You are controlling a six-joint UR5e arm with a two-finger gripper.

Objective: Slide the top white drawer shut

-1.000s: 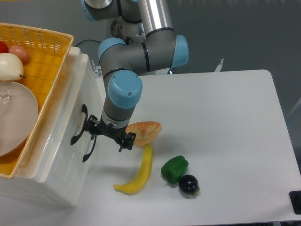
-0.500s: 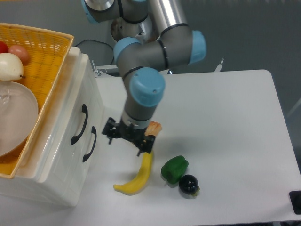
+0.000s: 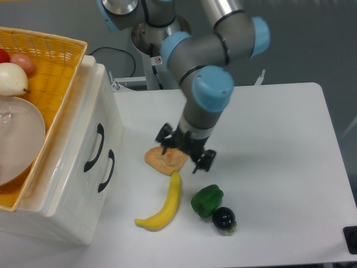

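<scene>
**Standing clear of the cabinet: gripper over the table, top drawer front flush**

Occupying most of the view, the white table (image 3: 268, 145) carries the cabinet at its left edge and loose items near the middle. The white cabinet (image 3: 72, 184) stands at the left, with a yellow wicker basket (image 3: 50, 72) on top holding a pale bowl (image 3: 17, 139) and some fruit at its far corner.

The robot arm (image 3: 206, 61) reaches down from the rear centre toward the middle of the table, well apart from the cabinet.

The top white drawer (image 3: 92, 134) shows its front panel level with the lower drawer front (image 3: 97, 184); no gap is visible along its edges, so it appears to sit fully in. Its black handle (image 3: 93, 147) is untouched, as is the lower black handle (image 3: 106, 170).

The gripper (image 3: 186, 155) hangs well above the table, its fingers spread apart with nothing between them. One fingertip overlaps a piece of bread (image 3: 165, 158) lying beneath; there is no contact.

Just in front of the bread lies a banana (image 3: 164, 206). Beside it to the right sits a green pepper (image 3: 207, 200), with a small dark round fruit (image 3: 224, 219) touching the pepper.
</scene>
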